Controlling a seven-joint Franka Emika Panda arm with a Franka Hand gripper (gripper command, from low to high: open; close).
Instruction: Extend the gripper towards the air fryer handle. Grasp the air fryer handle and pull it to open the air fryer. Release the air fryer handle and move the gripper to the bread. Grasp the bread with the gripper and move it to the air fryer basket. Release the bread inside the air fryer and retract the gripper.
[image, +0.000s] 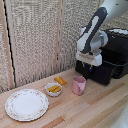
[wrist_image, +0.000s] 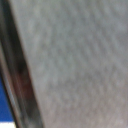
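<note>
Wooden bench (image: 95, 107) under woven blinds: the bread (image: 60, 80), a flat orange-tan slab, lies near the back edge, just beside the white bowl (image: 53, 89). The gripper (image: 89, 70) hangs at the black air fryer (image: 111, 60); finger state, about half open.

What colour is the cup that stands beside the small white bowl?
The cup is pink; it shows best in the exterior view.

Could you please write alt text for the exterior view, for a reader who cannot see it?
A white robot arm's gripper hangs at the front of a black air fryer on a wooden table. Also on the table lie the bread, a pink cup, a small white bowl and, at the left, a floral plate.
</note>
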